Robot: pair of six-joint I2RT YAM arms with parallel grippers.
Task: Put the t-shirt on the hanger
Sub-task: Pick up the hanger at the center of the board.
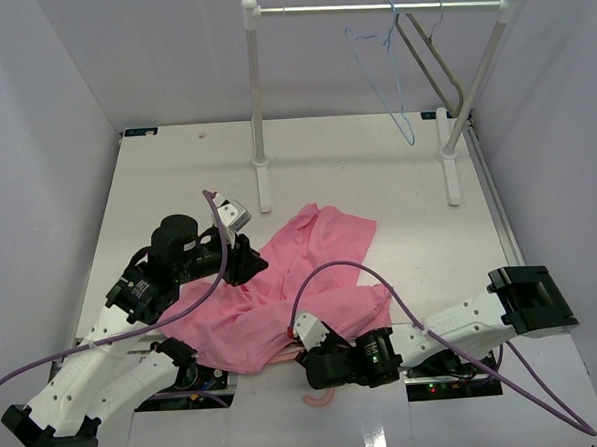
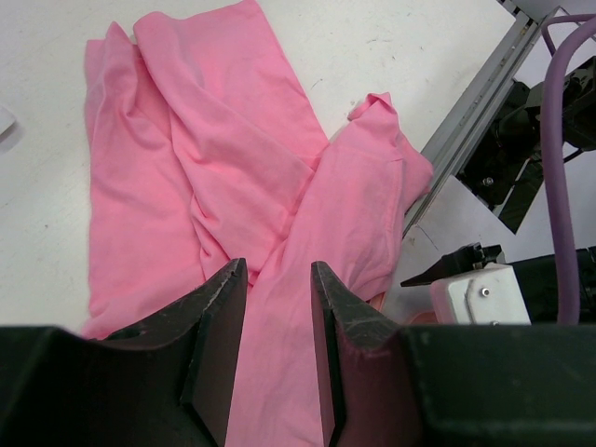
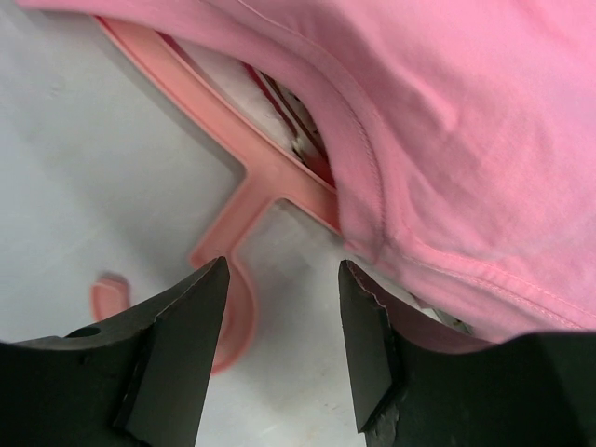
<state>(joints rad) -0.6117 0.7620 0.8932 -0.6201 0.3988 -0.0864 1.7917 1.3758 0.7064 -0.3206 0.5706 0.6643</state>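
The pink t-shirt (image 1: 292, 284) lies crumpled on the table's near middle; it also shows in the left wrist view (image 2: 214, 158) and in the right wrist view (image 3: 447, 102). The pink hanger (image 3: 233, 200) lies flat at the near edge, its frame mostly under the shirt's hem, its hook (image 1: 321, 399) sticking out toward me. My right gripper (image 3: 284, 270) is open, just above the hook's stem, holding nothing. My left gripper (image 2: 279, 275) is open above the shirt's left part, holding nothing.
A white clothes rail (image 1: 382, 9) stands at the back with a thin blue wire hanger (image 1: 389, 69) and a grey hanger (image 1: 432, 61) on it. Purple cables (image 1: 361, 270) loop over the arms. The table's near edge (image 2: 475, 102) runs beside the shirt.
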